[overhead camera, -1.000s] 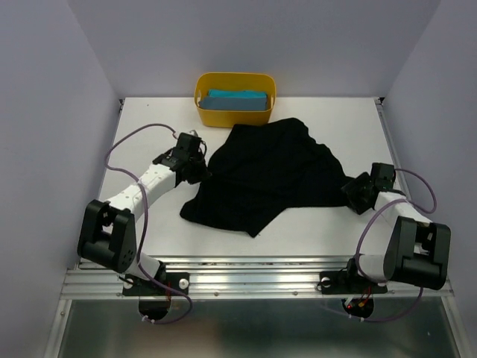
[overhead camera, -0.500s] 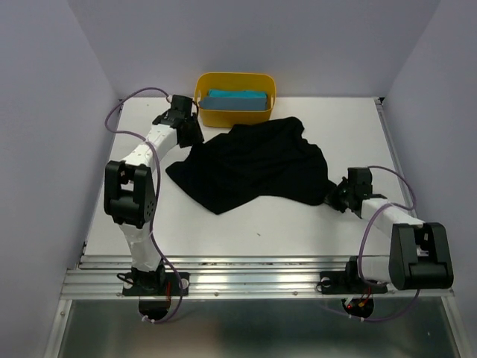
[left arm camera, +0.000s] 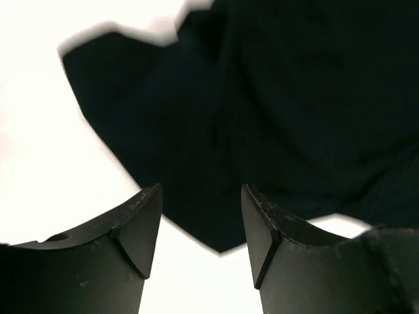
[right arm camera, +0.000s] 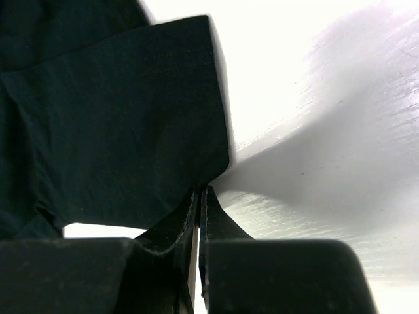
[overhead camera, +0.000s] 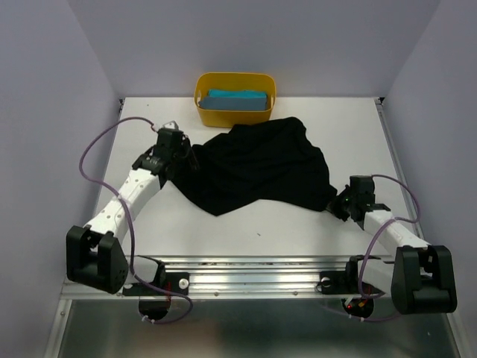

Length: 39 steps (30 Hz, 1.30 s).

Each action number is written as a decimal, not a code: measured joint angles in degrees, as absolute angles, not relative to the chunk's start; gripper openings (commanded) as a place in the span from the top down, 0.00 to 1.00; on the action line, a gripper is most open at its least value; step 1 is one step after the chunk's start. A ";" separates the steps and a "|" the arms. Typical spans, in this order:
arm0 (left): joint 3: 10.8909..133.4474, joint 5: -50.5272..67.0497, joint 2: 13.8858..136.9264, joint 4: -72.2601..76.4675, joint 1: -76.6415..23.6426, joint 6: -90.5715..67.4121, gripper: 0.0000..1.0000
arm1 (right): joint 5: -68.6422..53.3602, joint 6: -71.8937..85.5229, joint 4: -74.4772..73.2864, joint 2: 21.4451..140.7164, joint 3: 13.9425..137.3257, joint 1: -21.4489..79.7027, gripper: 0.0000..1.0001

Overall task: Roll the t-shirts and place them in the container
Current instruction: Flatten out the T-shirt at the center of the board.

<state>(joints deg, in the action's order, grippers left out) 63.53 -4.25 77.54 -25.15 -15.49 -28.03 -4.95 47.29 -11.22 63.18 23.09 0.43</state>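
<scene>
Yellow tub [overhead camera: 235,117] just beyond black t-shirt [overhead camera: 261,168]

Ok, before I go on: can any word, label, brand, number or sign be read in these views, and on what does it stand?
None can be read in any view.
The black t-shirt shows no print or tag.
The yellow tub has a plain wall.
The teal-blue t-shirt lying in the tub shows no marking.
</scene>
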 measured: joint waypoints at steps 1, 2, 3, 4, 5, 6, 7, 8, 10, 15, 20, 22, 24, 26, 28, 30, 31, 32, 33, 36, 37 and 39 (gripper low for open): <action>61.39 -4.14 76.09 -25.19 -16.45 -28.99 0.34 | -4.95 47.20 -11.38 63.64 23.22 0.43 0.99; 57.32 -4.08 73.82 -24.88 -18.79 -31.22 0.34 | -4.93 47.11 -11.60 64.38 23.64 0.43 0.99; 54.08 -4.10 72.42 -25.17 -20.86 -33.76 0.33 | -4.93 46.92 -11.64 64.99 24.05 0.43 0.99; 52.03 -3.95 71.81 -25.21 -22.26 -35.07 0.32 | -4.91 46.78 -11.70 65.25 24.34 0.43 0.99; 49.21 -3.75 71.33 -24.80 -24.08 -37.32 0.30 | -4.86 46.70 -11.75 65.54 24.80 0.43 0.99; 47.18 -3.70 71.11 -24.45 -24.77 -39.11 0.22 | -4.86 46.61 -11.77 65.69 25.12 0.43 0.99; 45.28 -3.88 71.11 -24.27 -25.04 -41.04 0.20 | -4.78 46.46 -11.75 65.82 25.50 0.43 0.99; 43.48 -4.23 71.13 -23.70 -25.02 -42.50 0.20 | -4.75 46.33 -11.77 65.93 25.78 0.43 0.99; 41.19 -4.91 71.50 -23.22 -24.91 -45.28 0.20 | -4.75 46.11 -11.77 66.04 26.30 0.43 0.99; 40.07 -6.87 75.83 -19.05 -24.64 -48.75 0.34 | -4.75 45.87 -11.99 65.93 26.59 0.43 0.99; 39.88 -8.19 80.42 -15.35 -24.64 -49.69 0.52 | -4.56 45.89 -12.27 65.23 26.59 0.43 0.99; 39.88 -8.93 81.17 -14.17 -24.64 -49.58 0.78 | -4.34 45.89 -12.56 64.79 26.59 0.43 0.99; 40.16 -9.58 81.80 -13.28 -24.49 -48.95 1.00 | -4.27 45.89 -12.75 64.47 26.59 0.43 0.99; 41.43 -10.22 83.02 -13.45 -24.01 -48.36 1.00 | -4.27 45.89 -12.93 64.20 26.59 0.43 0.99; 44.40 -11.07 84.31 -15.35 -23.46 -47.27 1.00 | -4.27 45.87 -13.08 64.14 26.65 0.43 0.99; 48.60 -12.40 84.42 -17.72 -22.46 -45.82 1.00 | -4.03 45.39 -14.33 64.16 27.86 0.43 0.99; 50.92 -12.82 84.03 -18.48 -21.65 -44.40 1.00 | -3.92 45.21 -14.63 64.16 28.60 0.43 0.99; 53.63 -12.97 83.48 -19.46 -20.58 -43.44 1.00 | -3.79 44.84 -15.66 64.25 30.76 0.43 0.99; 56.80 -13.23 82.85 -20.56 -19.29 -42.04 1.00 | -3.73 44.62 -15.92 64.58 32.45 0.43 0.99; 67.24 -13.82 81.52 -23.97 -15.94 -37.39 1.00 | -3.73 43.62 -16.82 65.80 40.03 0.47 0.99; 72.05 -13.98 81.17 -24.80 -14.92 -35.75 1.00 | -3.84 43.20 -16.99 66.28 44.14 0.49 0.99; 79.22 -14.04 81.10 -26.65 -14.06 -32.99 1.00 | -3.92 42.35 -16.49 66.46 49.45 0.56 0.99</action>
<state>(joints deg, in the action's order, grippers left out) 79.22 -14.04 81.10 -26.65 -14.06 -32.99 -3.92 42.35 -16.49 66.46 49.45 0.56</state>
